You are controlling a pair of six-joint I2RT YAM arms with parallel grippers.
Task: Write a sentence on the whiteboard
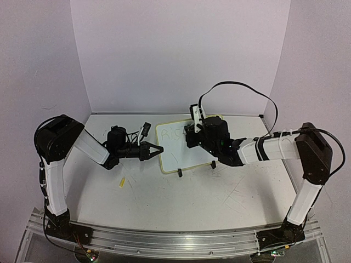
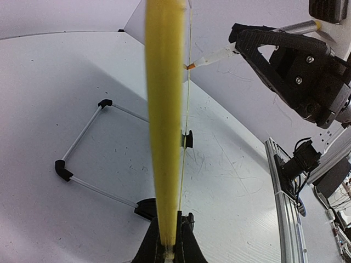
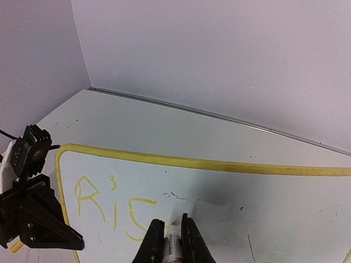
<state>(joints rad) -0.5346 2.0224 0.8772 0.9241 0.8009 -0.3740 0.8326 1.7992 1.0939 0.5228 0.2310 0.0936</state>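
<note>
The whiteboard (image 1: 175, 153) stands mid-table with its pale yellow rim and two black clip feet (image 1: 179, 173). Yellow letters "Ris" (image 3: 109, 205) are written on it in the right wrist view, where its surface (image 3: 274, 203) fills the lower part of the frame. My left gripper (image 1: 157, 149) is shut on the board's left rim, seen edge-on as a yellow band (image 2: 164, 137) in the left wrist view. My right gripper (image 3: 170, 223) is shut on a white marker (image 3: 173, 246), its tip at the board just right of the "s". The marker tip (image 2: 211, 56) also shows in the left wrist view.
A small yellow marker cap (image 1: 122, 182) lies on the table left of the board. A thin wire frame with black corners (image 2: 82, 139) lies on the table beside the board's edge. Purple walls close the back and sides. A metal rail (image 1: 175, 238) runs along the near edge.
</note>
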